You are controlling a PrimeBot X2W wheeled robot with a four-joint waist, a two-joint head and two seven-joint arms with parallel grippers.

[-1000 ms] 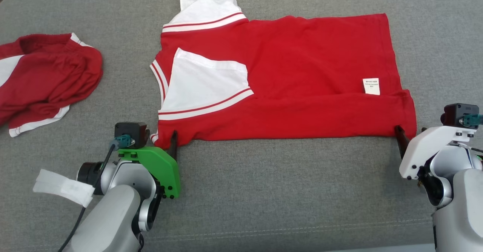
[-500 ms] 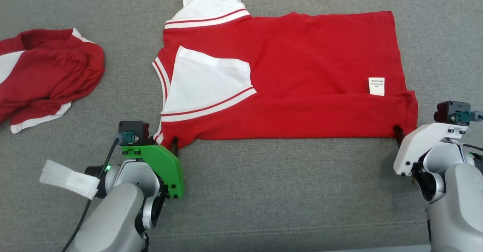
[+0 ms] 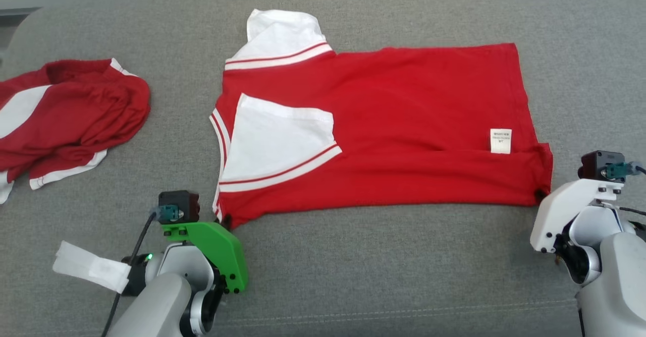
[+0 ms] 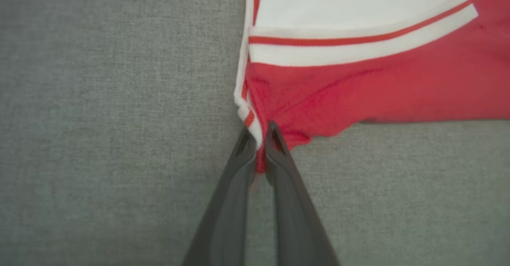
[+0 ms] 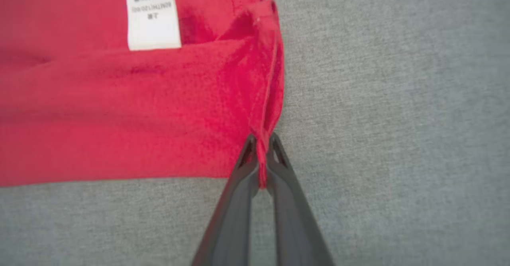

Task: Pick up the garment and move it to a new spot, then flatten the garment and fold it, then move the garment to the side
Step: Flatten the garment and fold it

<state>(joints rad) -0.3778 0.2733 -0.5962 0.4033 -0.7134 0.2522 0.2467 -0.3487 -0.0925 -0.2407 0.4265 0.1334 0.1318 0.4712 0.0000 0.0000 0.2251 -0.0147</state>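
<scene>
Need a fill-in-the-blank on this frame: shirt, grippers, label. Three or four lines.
The left gripper and the right gripper are each ____ on a near corner of the red shirt.
The white label sits near the corner held by the ____ gripper.
The crumpled red garment lies to the shirt's ____.
The folded-in sleeve is mainly ____.
Missing: shut; right; left; white.

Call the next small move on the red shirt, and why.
Probably shift both near corners together a little and let them go: the left gripper and right gripper are each shut on a near corner of the red shirt, which lies flat.
</scene>
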